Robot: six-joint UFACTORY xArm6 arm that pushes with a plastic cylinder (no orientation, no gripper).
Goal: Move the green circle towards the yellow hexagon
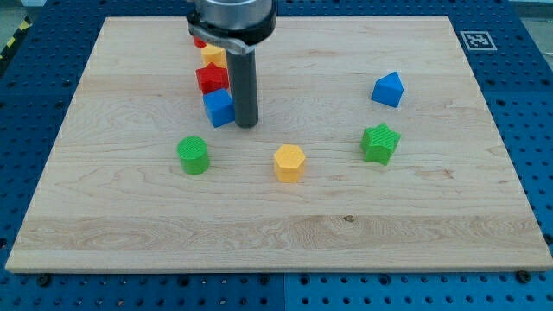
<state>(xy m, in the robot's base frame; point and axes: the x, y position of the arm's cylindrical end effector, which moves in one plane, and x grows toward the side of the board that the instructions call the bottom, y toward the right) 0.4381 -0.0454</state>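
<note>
The green circle sits on the wooden board left of centre. The yellow hexagon lies to its right, about a hundred pixels away, near the board's middle. My tip stands on the board above and between them, right beside a blue block on its left. The tip touches neither the green circle nor the yellow hexagon.
A red block, a yellow block and another red piece line up above the blue block, partly hidden by the arm. A green star-like block and a blue block lie at the right.
</note>
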